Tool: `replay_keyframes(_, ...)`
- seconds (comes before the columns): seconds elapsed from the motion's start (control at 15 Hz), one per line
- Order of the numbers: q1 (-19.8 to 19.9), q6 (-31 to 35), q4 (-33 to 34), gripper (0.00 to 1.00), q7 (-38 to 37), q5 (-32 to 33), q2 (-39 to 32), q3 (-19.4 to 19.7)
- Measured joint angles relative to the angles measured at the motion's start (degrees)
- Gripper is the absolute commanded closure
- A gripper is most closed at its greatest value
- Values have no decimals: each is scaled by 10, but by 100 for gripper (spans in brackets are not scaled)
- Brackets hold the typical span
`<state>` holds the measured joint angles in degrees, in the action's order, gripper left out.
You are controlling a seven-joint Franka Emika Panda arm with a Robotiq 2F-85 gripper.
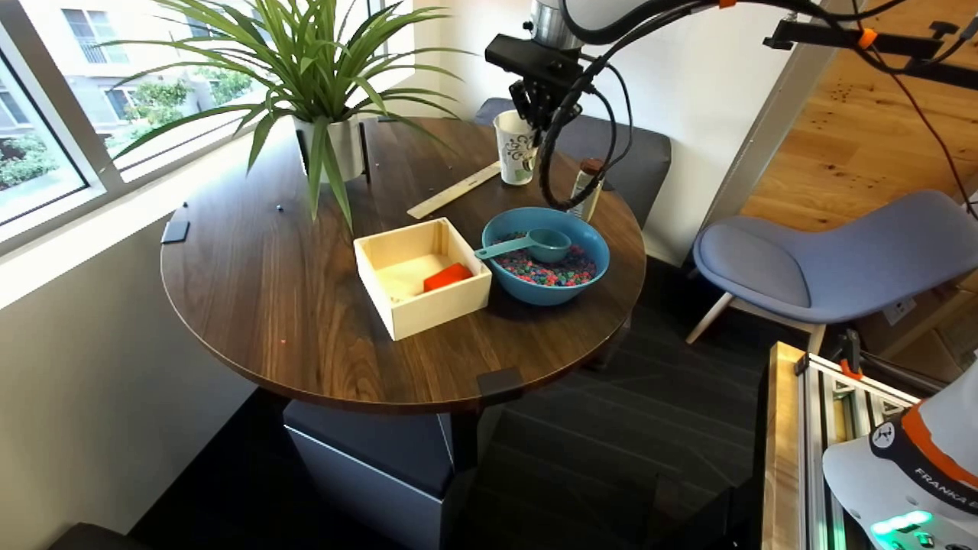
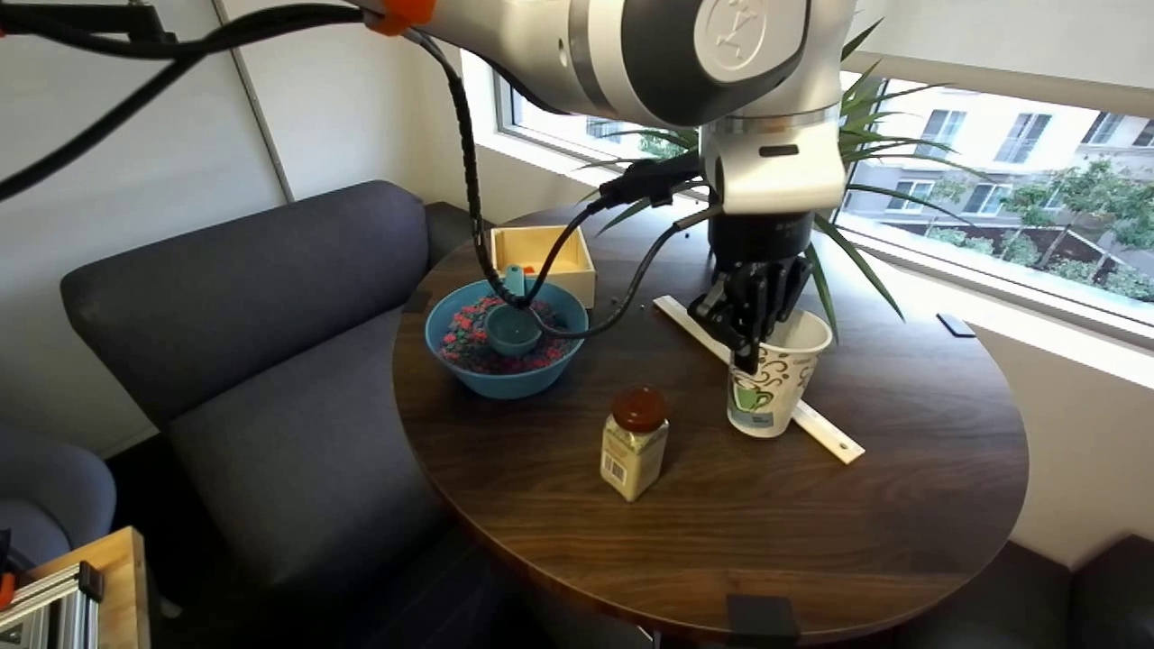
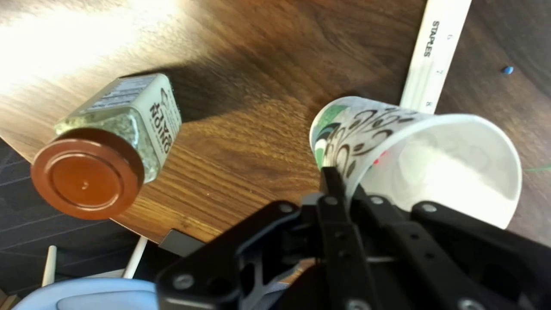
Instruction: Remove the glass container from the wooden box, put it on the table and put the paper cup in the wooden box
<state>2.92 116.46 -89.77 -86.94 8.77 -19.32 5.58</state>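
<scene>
The paper cup [image 1: 515, 156] is at the table's far side in an exterior view; it also shows in an exterior view [image 2: 773, 388] and the wrist view [image 3: 371, 125]. My gripper [image 3: 346, 183] is shut on its rim, one finger inside and one outside. The cup's base touches the table [image 1: 267, 290]. The glass container [image 2: 634, 451], a small jar with a brown lid, stands upright on the table beside the cup; it also shows in the wrist view [image 3: 125, 114]. The wooden box [image 1: 443, 308] holds a small orange-red object [image 1: 447, 276].
A blue bowl [image 1: 535, 292] with coloured bits and a teal scoop [image 1: 548, 246] stands against the box's side. A ruler [image 2: 825, 431] lies by the cup. A potted plant [image 1: 340, 149] stands near the window. A loose cable loop hangs from my arm above the bowl.
</scene>
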Motion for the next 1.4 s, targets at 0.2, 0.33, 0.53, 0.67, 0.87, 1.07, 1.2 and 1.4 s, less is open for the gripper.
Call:
replay_keyframes(0.2, 0, 0, 2, 99, 44, -16, 41, 0)
replay_keyframes(0.33, 0, 0, 0, 99, 102, -40, 89, -4)
replay_keyframes(0.53, -8, -32, -8, 99, 176, -74, 163, -25)
replay_keyframes(0.67, -24, -63, -16, 99, 206, -89, 203, -46)
replay_keyframes(0.87, -55, -99, -38, 99, 233, -102, 241, -85)
replay_keyframes(1.07, -80, -116, -53, 96, 264, -102, 250, -115)
replay_keyframes(1.2, -82, -117, -55, 99, 276, -102, 249, -116)
replay_keyframes(1.4, -79, -114, -54, 99, 284, -102, 248, -116)
